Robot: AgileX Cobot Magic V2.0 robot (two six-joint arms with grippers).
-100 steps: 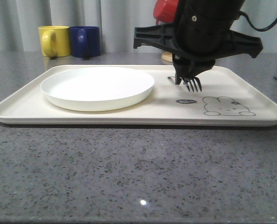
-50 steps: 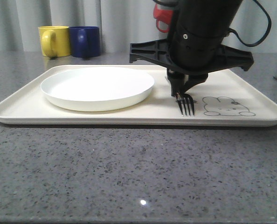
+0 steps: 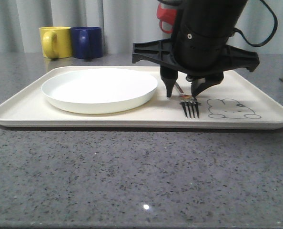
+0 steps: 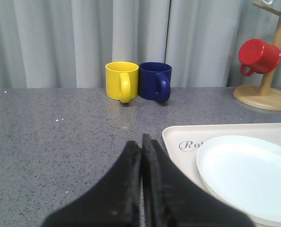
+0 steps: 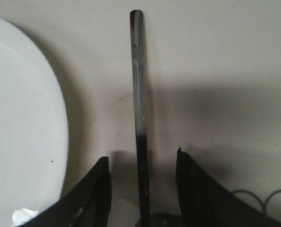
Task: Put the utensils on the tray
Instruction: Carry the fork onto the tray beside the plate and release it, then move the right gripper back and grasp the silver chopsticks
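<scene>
A silver four-tined fork (image 3: 189, 108) lies flat on the cream tray (image 3: 132, 117), between the white plate and the rabbit drawing (image 3: 233, 109), tines toward the camera. My right gripper (image 3: 183, 91) hangs just above it, open, one finger on each side of the handle and touching nothing. In the right wrist view the fork handle (image 5: 138, 94) runs straight out between the two spread fingers of the right gripper (image 5: 141, 161). My left gripper (image 4: 141, 142) is shut with nothing in it, over the grey counter beside the tray's corner (image 4: 178, 137).
A round white plate (image 3: 99, 88) takes up the tray's left half. A yellow mug (image 3: 55, 41) and a blue mug (image 3: 86, 42) stand at the back left. A red mug (image 4: 259, 56) hangs on a wooden mug tree (image 4: 268, 90) behind the tray.
The right gripper came down with the fork held tines-down, laid it on the tray, and has opened; the fork now rests free between the fingers.
</scene>
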